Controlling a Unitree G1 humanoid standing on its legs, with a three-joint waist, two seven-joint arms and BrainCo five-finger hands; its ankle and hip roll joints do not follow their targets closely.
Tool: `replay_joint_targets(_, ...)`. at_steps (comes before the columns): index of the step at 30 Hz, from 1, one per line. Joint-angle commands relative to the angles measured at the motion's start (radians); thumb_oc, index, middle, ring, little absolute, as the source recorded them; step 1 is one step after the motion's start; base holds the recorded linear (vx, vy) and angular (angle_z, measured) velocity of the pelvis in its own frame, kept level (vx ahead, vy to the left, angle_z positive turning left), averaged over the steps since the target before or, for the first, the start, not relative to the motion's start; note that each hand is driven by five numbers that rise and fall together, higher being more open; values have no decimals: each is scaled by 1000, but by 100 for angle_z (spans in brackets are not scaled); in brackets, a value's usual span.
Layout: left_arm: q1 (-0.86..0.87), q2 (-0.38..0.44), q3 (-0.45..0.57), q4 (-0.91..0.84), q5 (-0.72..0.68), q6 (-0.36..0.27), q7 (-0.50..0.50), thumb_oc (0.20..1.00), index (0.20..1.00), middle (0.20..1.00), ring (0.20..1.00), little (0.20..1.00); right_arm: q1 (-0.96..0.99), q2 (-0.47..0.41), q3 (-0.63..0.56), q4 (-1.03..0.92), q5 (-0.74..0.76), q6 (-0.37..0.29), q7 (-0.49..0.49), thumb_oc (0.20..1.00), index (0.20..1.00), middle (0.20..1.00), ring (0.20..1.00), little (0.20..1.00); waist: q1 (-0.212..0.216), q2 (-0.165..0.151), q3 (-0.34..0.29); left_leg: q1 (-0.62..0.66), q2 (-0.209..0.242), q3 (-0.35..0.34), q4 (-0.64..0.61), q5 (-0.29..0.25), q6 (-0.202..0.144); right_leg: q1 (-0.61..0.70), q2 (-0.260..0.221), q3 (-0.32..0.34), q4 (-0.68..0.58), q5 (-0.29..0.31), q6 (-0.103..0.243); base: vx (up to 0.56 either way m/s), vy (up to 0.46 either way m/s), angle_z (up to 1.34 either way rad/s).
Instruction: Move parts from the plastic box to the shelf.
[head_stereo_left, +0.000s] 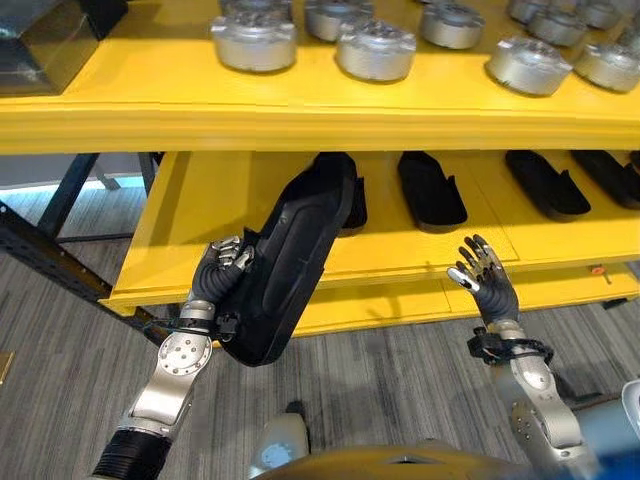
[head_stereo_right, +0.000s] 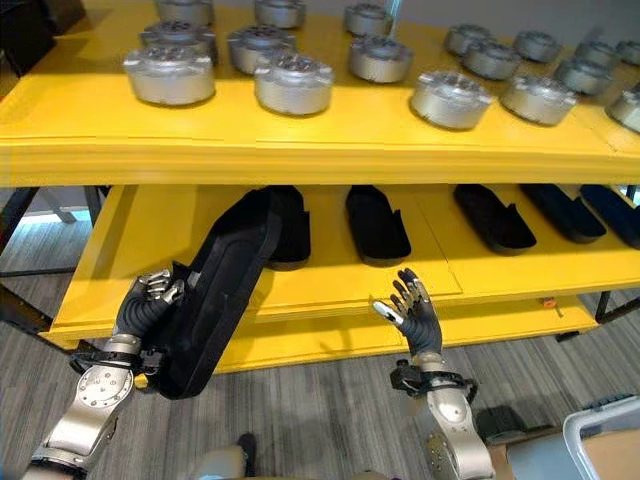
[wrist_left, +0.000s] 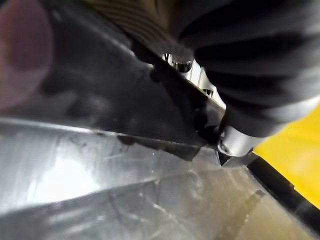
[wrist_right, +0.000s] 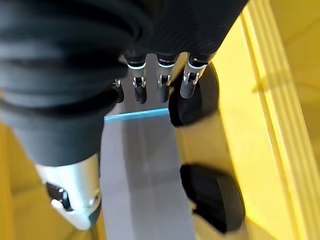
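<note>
Left hand grips a black part tilted at the lower shelf edge, seemingly not yet seated; right hand spread, empty.

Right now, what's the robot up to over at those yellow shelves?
The robot's left hand is curled round the edge of a long black part, holding it tilted at the front of the lower yellow shelf. Its upper end reaches in under the top shelf, so it is not yet laid down. Other black parts already lie in a row on that lower shelf, and round silver parts sit on the top one. The right hand hovers open in front of the shelf, holding nothing.
</note>
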Motion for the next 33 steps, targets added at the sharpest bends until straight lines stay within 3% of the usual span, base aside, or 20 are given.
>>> replay_joint_targets(1, -46, -9, 11, -120, 20, -75, 8, 200, 200, 200, 200, 200, -56, -78, -34, -27, 6, -55, 15, 1000, 1000, 1000, 1000, 1000, -36, 70, -1, 193, -4, 19, -246, 26, -13, -56, 269, 75, 74, -365, 31, 101, 253, -18)
replay_joint_targets(2, -48, -10, 11, -121, 22, -73, 5, 200, 200, 200, 200, 200, -56, -83, -34, -29, 7, -54, 21, 1000, 1000, 1000, 1000, 1000, -41, 68, 0, 209, -10, 18, -261, 31, -13, -64, 324, 97, 76, -406, 27, 133, 309, 5)
replay_joint_targets(4, -36, -27, 4, -118, 23, -63, -9, 200, 200, 200, 200, 200, -40, -93, -34, -39, 21, -55, 31, 1000, 1000, 1000, 1000, 1000, -51, 57, -4, 237, -34, 3, -297, 44, -12, -50, 441, 131, 28, -458, -13, 100, 145, 19)
replay_joint_targets(6, -26, -35, -1, -114, 18, -62, -14, 200, 200, 200, 200, 200, -24, -98, -34, -54, 19, -55, 37, 1000, 1000, 1000, 1000, 1000, -61, 46, -9, 241, -51, -13, -302, 45, -11, -38, 491, 199, -23, -466, -23, 59, 56, 17)
replay_joint_targets(15, 15, -57, 3, -133, -2, -56, -31, 200, 200, 200, 200, 200, -14, -115, -45, -44, 15, -42, 41, 1000, 1000, 1000, 1000, 1000, -42, 26, -40, 237, -55, -19, -276, 41, -17, 55, 475, 212, -152, -430, -27, 26, -51, 11)
replay_joint_targets(16, 8, -63, -4, -127, -8, -59, -31, 200, 200, 200, 200, 200, -17, -128, -51, -42, 13, -44, 41, 1000, 1000, 1000, 1000, 1000, -40, 17, -20, 183, -59, -28, -162, 30, -39, 61, 466, 203, -149, -436, -40, -89, -92, 15)
replay_joint_targets(19, -24, -72, -15, -121, -31, -71, -22, 200, 200, 200, 200, 200, -21, -157, -69, -42, 13, -54, 34, 1000, 1000, 1000, 1000, 1000, -36, 12, 35, 56, -43, -67, 61, 100, -129, 54, 453, 173, -126, -446, -67, -168, -12, 52)
replay_joint_targets(20, -24, -72, -11, -122, -35, -69, -19, 200, 200, 200, 200, 200, -21, -157, -72, -42, 14, -55, 29, 1000, 1000, 1000, 1000, 1000, -42, 6, 31, 59, 1, -55, 50, 86, -121, 51, 441, 168, -122, -446, -63, -58, 91, 53)
replay_joint_targets(21, -21, -72, -7, -126, -35, -69, -12, 200, 200, 200, 200, 200, -18, -156, -75, -43, 15, -59, 22, 1000, 1000, 1000, 1000, 1000, -51, -4, 26, 79, 91, -29, 13, 68, -109, 51, 418, 162, -118, -449, -52, 17, 111, 22)
replay_joint_targets(22, -19, -72, -7, -128, -33, -68, -12, 200, 200, 200, 200, 200, -11, -156, -80, -41, 17, -56, 18, 1000, 1000, 1000, 1000, 1000, -58, -8, 16, 98, 140, -7, -27, 73, -99, 47, 402, 156, -118, -449, -45, 50, 178, 3)
replay_joint_targets(24, -22, -72, -5, -126, -31, -71, 3, 200, 200, 200, 200, 200, -2, -156, -79, -35, 17, -56, 8, 1000, 1000, 1000, 1000, 1000, -65, 4, -9, 149, 268, 4, -190, 161, -123, 38, 373, 147, -108, -472, -23, 113, 249, 8)
replay_joint_targets(25, -28, -75, -9, -123, -33, -70, 9, 200, 200, 200, 200, 200, -1, -156, -79, -33, 14, -58, 3, 1000, 1000, 1000, 1000, 1000, -64, 15, -13, 150, 304, -6, -232, 210, -136, 33, 362, 150, -97, -480, -12, 155, 370, 37)
replay_joint_targets(26, -48, -82, -22, -115, -37, -69, 17, 200, 200, 200, 200, 200, -6, -163, -74, -32, 10, -59, 0, 1000, 1000, 1000, 1000, 1000, -59, 44, -11, 158, 329, -71, -294, 284, -164, 12, 352, 160, -50, -495, 0, 127, 367, 26)
replay_joint_targets(27, -52, -86, -20, -114, -38, -69, 15, 200, 200, 200, 200, 200, -10, -163, -72, -30, 9, -57, 2, 1000, 1000, 1000, 1000, 1000, -56, 49, -10, 175, 302, -99, -275, 225, -162, 14, 341, 173, -40, -503, 7, 82, 269, 21)
replay_joint_targets(28, -53, -86, -20, -114, -38, -69, 15, 200, 200, 200, 200, 200, -11, -163, -72, -30, 9, -57, 2, 1000, 1000, 1000, 1000, 1000, -56, 49, -10, 171, 301, -100, -273, 226, -161, 12, 341, 173, -41, -499, 7, 186, 347, -21)
replay_joint_targets(29, -86, -89, -48, -95, -45, -75, -2, 200, 200, 200, 200, 200, -6, -148, -78, -39, 11, -52, 12, 1000, 1000, 1000, 1000, 1000, -69, 55, -20, 174, 256, -67, -247, 143, -173, 40, 294, 184, -47, -480, 28, 201, 344, -14)
replay_joint_targets(33, -155, -71, -83, -71, -46, -72, -1, 200, 200, 200, 200, 200, 6, -127, -77, -55, 9, -45, 19, 1000, 1000, 1000, 1000, 1000, -69, 34, -14, 158, 195, -46, -190, 85, -160, 70, 234, 188, -81, -437, 60, 140, 276, 9)
